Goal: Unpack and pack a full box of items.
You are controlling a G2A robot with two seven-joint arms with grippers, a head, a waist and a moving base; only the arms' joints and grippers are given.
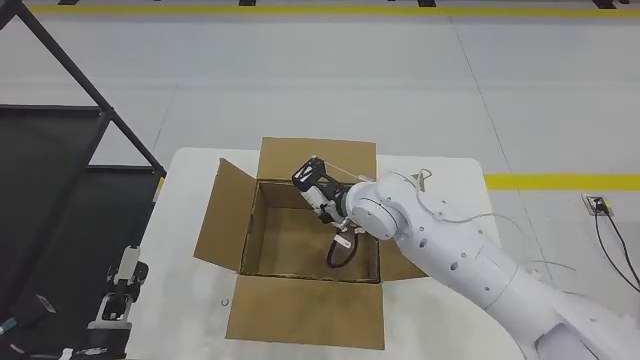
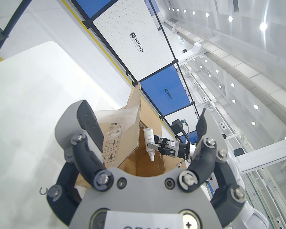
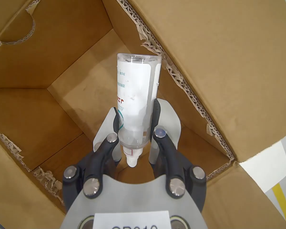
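An open cardboard box [image 1: 305, 310] stands on the white table [image 1: 185, 290] with its flaps spread out. My right gripper [image 3: 135, 110] hangs over the box's opening, shut on a white labelled bottle [image 3: 133, 84] whose cap points back toward the wrist. Bare cardboard floor shows below the bottle. From above, the right gripper [image 1: 318, 192] is over the far part of the box. My left gripper [image 2: 145, 122] is open with nothing in it, low beside the table's left edge [image 1: 122, 270]. From there the box [image 2: 133, 110] and the held bottle [image 2: 149, 144] show farther off.
A black metal frame [image 1: 60, 160] stands to the left of the table. A small C-shaped ring [image 1: 228, 307] lies on the table by the box's near-left corner. A black cable [image 1: 340, 252] dangles from the right arm into the box.
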